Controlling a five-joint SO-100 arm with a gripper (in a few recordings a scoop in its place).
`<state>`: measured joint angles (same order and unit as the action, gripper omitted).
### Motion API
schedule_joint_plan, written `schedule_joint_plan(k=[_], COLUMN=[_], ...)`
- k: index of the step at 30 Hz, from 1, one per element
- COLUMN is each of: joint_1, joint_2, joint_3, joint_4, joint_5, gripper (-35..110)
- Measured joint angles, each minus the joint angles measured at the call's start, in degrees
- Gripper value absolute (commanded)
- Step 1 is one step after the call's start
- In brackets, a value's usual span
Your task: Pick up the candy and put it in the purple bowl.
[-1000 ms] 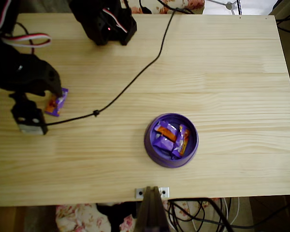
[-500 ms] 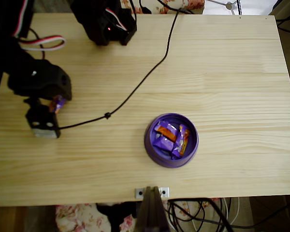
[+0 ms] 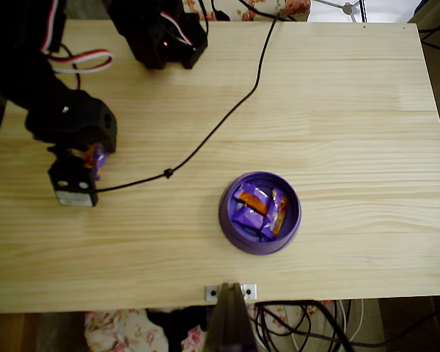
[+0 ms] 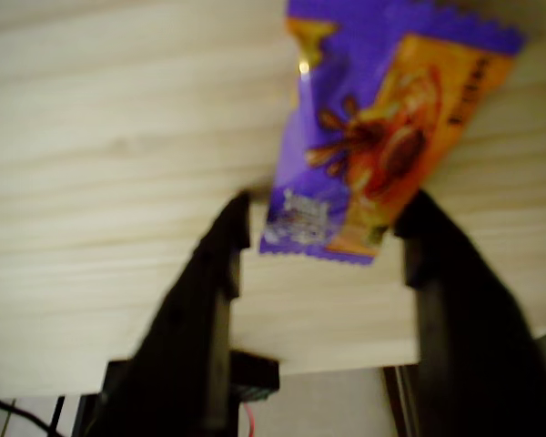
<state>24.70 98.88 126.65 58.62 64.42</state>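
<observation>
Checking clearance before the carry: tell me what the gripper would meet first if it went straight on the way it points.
Likely the bare table. In the wrist view the gripper, closing on the candy, points at plain wood beyond it; depth is unclear.

Pale pine table (image 3: pixel 352 110), floral fabric (image 3: pixel 110 326) beneath its edge.

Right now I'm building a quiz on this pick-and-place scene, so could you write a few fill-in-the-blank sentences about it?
1. The gripper is closing on a ____ in a purple and orange wrapper.
2. The purple bowl already holds several ____.
3. In the overhead view, the candy at the gripper is to the ____ of the bowl.
4. A black ____ runs across the wooden table.

Missing words: candy; candies; left; cable
</observation>
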Motion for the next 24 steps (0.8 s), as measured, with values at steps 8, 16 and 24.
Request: schedule_joint_plan(k=[8, 16, 24], joint_1=[1.7, 2.7, 2.5], joint_2=[1.1, 2.2, 3.1], joint_3=[0.9, 1.0, 1.0], joint_4=[-1.5, -1.0, 1.2], joint_5=[-1.8, -3.3, -3.3], gripper=[2, 0, 20])
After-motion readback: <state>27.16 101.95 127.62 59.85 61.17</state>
